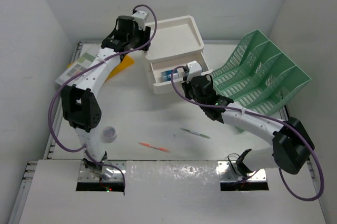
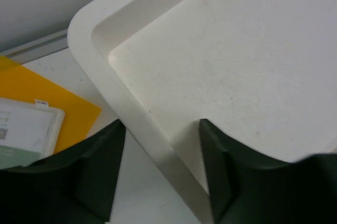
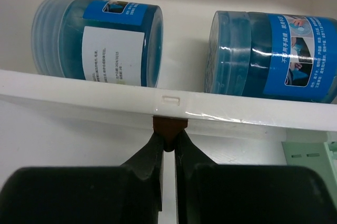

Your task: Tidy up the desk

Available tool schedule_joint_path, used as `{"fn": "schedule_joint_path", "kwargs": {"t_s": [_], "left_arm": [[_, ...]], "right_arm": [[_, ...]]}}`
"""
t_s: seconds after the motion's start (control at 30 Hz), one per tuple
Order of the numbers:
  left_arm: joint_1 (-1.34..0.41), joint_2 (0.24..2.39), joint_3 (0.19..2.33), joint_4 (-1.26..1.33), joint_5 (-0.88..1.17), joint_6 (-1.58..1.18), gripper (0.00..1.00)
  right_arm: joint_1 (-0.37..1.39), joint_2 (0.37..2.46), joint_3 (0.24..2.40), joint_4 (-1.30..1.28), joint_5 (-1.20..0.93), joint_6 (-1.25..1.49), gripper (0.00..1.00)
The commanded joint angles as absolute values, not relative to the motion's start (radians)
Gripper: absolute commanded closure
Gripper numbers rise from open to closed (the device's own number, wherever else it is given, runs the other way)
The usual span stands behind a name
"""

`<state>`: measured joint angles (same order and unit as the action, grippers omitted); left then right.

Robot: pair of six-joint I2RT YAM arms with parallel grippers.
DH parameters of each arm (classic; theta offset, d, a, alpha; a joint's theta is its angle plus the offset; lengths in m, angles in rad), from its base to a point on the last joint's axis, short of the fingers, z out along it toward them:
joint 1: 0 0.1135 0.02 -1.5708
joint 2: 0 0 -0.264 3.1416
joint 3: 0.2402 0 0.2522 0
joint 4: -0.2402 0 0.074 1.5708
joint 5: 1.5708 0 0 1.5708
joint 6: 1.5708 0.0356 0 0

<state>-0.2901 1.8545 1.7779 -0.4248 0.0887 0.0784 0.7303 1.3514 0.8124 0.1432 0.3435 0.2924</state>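
Observation:
The desk (image 1: 158, 118) is a white tabletop. At its back stands a white drawer unit (image 1: 176, 39) with a tray-like top (image 2: 237, 50) and one drawer (image 1: 163, 81) pulled out. My left gripper (image 1: 143, 44) (image 2: 160, 125) is open at the unit's left corner. Its jaws straddle the raised rim (image 2: 152, 129), one finger outside and one inside. My right gripper (image 1: 178, 76) (image 3: 169, 138) is shut on the drawer's small brown handle tab (image 3: 170, 126). Two blue jars (image 3: 100, 39) (image 3: 268, 58) lie on their sides in the drawer.
A green mesh file rack (image 1: 260, 74) stands at the right. A yellow folder (image 1: 125, 63) (image 2: 31, 89) and papers (image 1: 79, 63) lie at the back left. A grey pen (image 1: 195, 133), an orange pen (image 1: 154, 146) and a small round container (image 1: 109, 133) lie near the front.

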Motion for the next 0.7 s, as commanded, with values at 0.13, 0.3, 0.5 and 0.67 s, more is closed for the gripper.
{"fn": "schedule_joint_path", "kwargs": {"t_s": [0.13, 0.3, 0.5, 0.67], "left_arm": [[-0.299, 1.896, 1.759, -0.443, 0.115, 0.086, 0.77], [-0.299, 1.92, 1.793, -0.469, 0.13, 0.068, 1.0], [-0.304, 1.919, 1.801, -0.479, 0.166, 0.04, 1.0], [-0.316, 1.914, 1.801, -0.486, 0.169, 0.043, 1.0]], "right_arm": [[0.712, 1.385, 0.919, 0.342, 0.391, 0.235, 1.0], [0.712, 1.414, 0.975, 0.356, 0.397, 0.184, 1.0], [0.707, 1.517, 1.09, 0.368, 0.423, 0.153, 1.0], [0.678, 1.641, 1.181, 0.397, 0.41, 0.186, 1.0]]}}
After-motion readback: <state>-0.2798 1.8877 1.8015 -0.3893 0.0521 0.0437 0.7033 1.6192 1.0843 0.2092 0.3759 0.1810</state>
